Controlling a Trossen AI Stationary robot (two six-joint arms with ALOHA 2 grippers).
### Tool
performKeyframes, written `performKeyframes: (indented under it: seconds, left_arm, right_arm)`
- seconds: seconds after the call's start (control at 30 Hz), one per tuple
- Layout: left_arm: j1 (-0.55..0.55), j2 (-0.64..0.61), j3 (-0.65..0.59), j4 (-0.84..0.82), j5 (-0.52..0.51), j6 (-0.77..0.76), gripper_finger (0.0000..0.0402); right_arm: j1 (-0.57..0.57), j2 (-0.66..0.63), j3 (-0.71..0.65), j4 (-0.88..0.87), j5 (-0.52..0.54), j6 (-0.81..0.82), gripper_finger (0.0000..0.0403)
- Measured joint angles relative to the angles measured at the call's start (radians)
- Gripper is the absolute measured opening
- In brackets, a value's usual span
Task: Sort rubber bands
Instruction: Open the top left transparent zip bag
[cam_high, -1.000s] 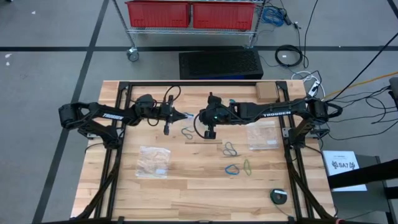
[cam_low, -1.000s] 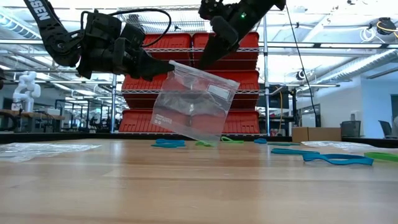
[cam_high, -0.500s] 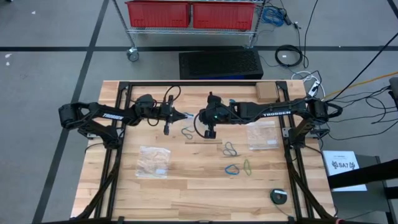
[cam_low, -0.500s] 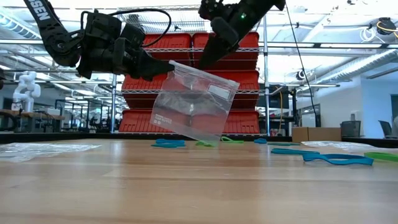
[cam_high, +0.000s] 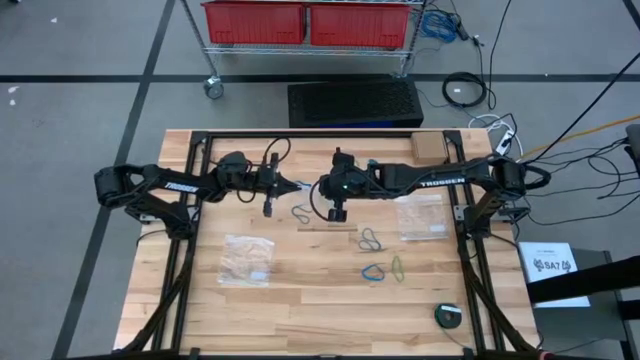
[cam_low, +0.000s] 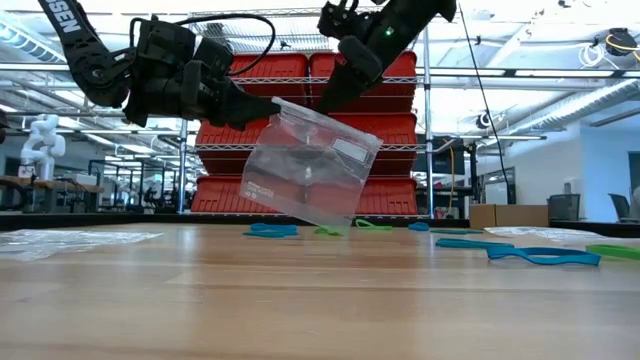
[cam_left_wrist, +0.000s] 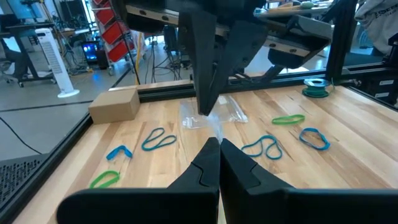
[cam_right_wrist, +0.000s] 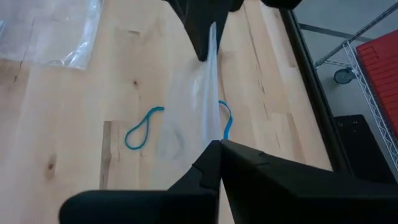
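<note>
Left gripper (cam_low: 270, 102): closed on one upper corner of a clear bag (cam_low: 310, 165), which is held well above the table (cam_high: 330, 325).
Spare bag, left (cam_high: 248, 258): laid flat on the wood, below and to the near side of the left gripper, well apart from it.
Held bag: hung tilted between the two grippers, its lower corner close over the wood; no band can be made out inside it.
Right gripper (cam_low: 326, 100): closed on the bag's top edge, just beside the left gripper.
Change: over the last second the right gripper has crept slightly toward the left one, and the top edge it holds has sunk a little; nothing else has moved. The mouth is judged as being worked open, with no band yet sorted.
Rubber bands (cam_high: 371, 239): all loose on the table; one blue loop (cam_high: 301, 211) lies just under the grippers, the others below and beyond the right gripper on its near side, save a blue and a green one on its far side.
Spare bag, right (cam_high: 421, 217): flat, under the right forearm.
Edges: black frame rails (cam_high: 190, 200) run along both sides and the far edge.
Open room: bare wood is left toward the near edge, below both grippers.
</note>
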Motion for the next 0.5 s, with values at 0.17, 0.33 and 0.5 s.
performKeyframes:
  seconds: [0.17, 0.33, 0.5]
  left_arm:
    - [0.0, 0.0, 0.0, 0.0, 0.0, 0.0, 0.0]
    - [0.0, 0.0, 0.0, -0.001, 0.0, 0.0, 0.0]
    - [0.0, 0.0, 0.0, -0.004, 0.0, 0.0, 0.0]
  right_arm:
    - [0.001, 0.038, 0.0, -0.003, -0.015, 0.002, 0.0]
    - [0.007, 0.046, 0.0, -0.002, -0.028, 0.025, 0.0]
    - [0.019, 0.013, 0.0, 0.001, -0.029, 0.073, 0.0]
